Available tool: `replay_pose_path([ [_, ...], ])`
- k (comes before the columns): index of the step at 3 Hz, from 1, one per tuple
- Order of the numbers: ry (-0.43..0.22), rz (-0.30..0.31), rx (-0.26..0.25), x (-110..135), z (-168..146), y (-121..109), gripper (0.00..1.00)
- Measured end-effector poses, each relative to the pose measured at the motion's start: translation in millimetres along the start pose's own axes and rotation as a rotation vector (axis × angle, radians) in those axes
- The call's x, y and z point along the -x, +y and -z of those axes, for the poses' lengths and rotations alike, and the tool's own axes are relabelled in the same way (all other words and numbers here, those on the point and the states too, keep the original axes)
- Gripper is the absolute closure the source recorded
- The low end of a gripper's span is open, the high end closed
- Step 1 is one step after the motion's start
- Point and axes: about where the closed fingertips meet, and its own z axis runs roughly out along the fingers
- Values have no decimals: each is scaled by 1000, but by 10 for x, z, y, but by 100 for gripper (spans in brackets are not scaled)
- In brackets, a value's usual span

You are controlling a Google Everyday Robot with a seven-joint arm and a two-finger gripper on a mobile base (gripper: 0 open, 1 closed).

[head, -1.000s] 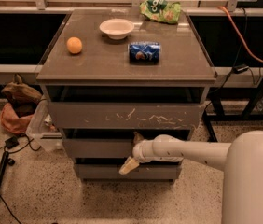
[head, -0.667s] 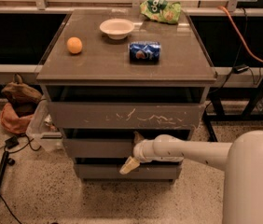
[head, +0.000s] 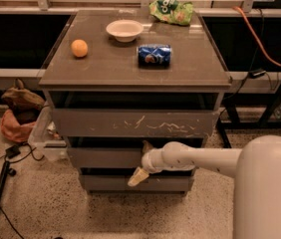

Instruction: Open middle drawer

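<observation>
The middle drawer [head: 105, 158] is a plain grey flat front. It sits below the wider top drawer [head: 130, 123], which has white scratches, and above the shortest bottom drawer [head: 110, 183]. My gripper [head: 141, 161] is against the middle drawer's front, right of its centre, at the end of my white arm [head: 200, 159] reaching in from the right. Its fingers stand apart. The upper finger [head: 146, 145] is at the dark gap above the middle drawer. The cream lower fingertip [head: 136, 177] hangs in front of the bottom drawer. The fingers hold nothing that I can see.
On the cabinet top [head: 105, 68] lie an orange [head: 79, 48], a white bowl [head: 124, 30], a blue can [head: 154, 55] and a green chip bag [head: 171, 10]. A brown bag [head: 21, 101], a clear bin [head: 46, 138] and cables [head: 1, 158] are on the floor at left.
</observation>
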Motion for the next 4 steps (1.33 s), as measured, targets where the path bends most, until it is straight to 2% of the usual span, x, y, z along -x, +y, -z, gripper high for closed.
replay_pose_path([
  [3,8,-4,23,29,66,63,0],
  [4,23,-9,80,11,116,249,0],
])
